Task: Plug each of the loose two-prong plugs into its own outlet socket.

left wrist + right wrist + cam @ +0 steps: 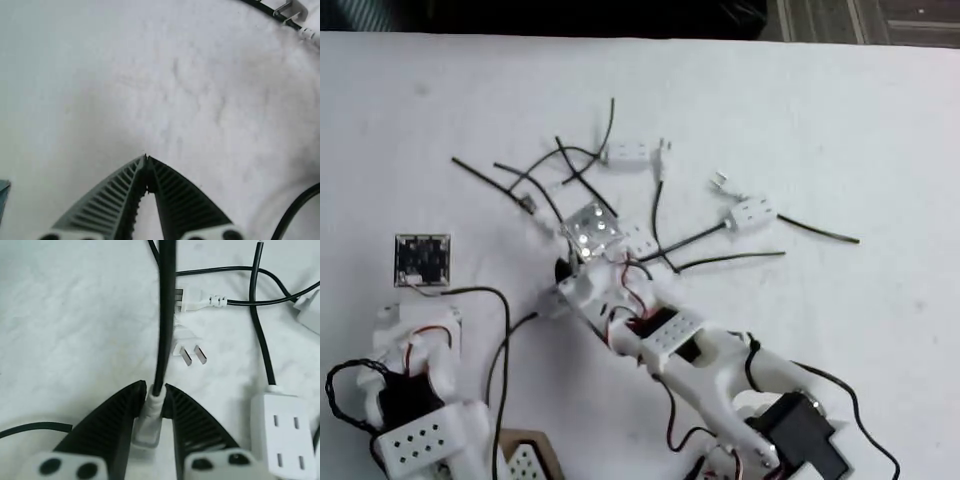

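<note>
My right gripper (152, 386) is shut on a white two-prong plug (148, 420), whose black cord (165, 315) runs straight away from the fingers. Just beyond the tips lies a loose white plug (191, 351) with its two prongs bare, and another plug (189, 299) is farther off. A white outlet socket (281, 432) lies beside the gripper. From above, the right arm (670, 340) stretches to the table's middle, with sockets (625, 153) (752, 213) and plugs (720, 182) beyond. My left gripper (146, 161) is shut and empty over bare tabletop.
Black cords (570, 170) tangle across the middle of the white table (840, 110). The dark square at the left is the left arm's own wrist camera. A plug (292, 9) lies far ahead of the left gripper.
</note>
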